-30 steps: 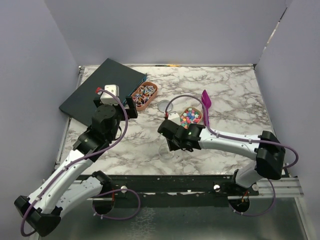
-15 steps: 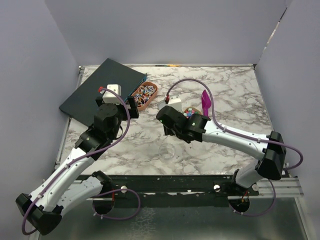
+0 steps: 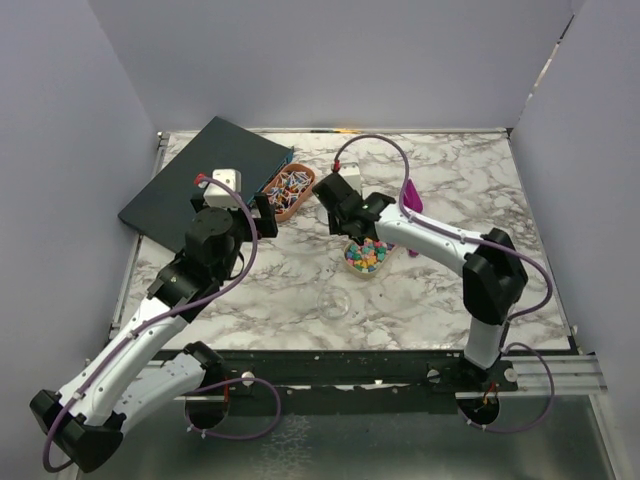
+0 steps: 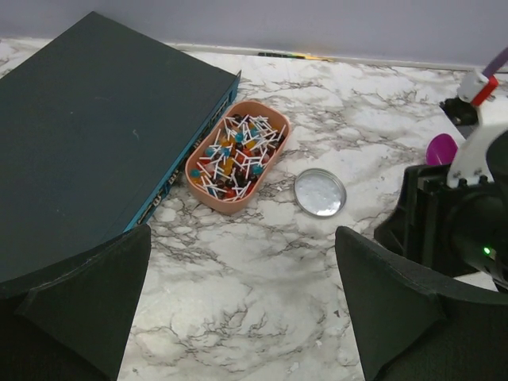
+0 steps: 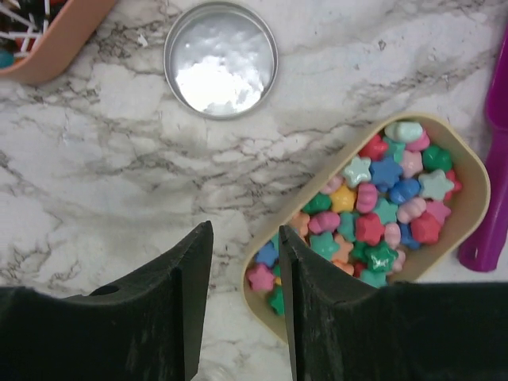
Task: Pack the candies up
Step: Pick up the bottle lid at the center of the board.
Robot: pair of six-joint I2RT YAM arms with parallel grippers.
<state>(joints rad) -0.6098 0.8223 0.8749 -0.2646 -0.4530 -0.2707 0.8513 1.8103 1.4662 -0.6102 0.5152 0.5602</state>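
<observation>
hovering low with the right gripper (image 5: pixel 242 278) over the veined marble tabletop (image 5: pixel 95 175) near its middle, black jaws a narrow slot apart and clamping nothing, the rounded corner of the smooth tan tray (image 5: pixel 480 186) poking into that slot, its glossy star candies (image 5: pixel 373 214) heaped just past the fingertips. holding the left gripper (image 4: pixel 238 317) wide open and empty, well short of the peach oval tray (image 4: pixel 225 208) of white-sticked candies (image 4: pixel 236 155) toward the far edge, just beside the flat dark box (image 4: pixel 79 159) at the far left corner. bare marble all around the shiny round lid (image 5: pixel 221 59) between the trays, tighter by the purple scoop (image 5: pixel 496 159).
</observation>
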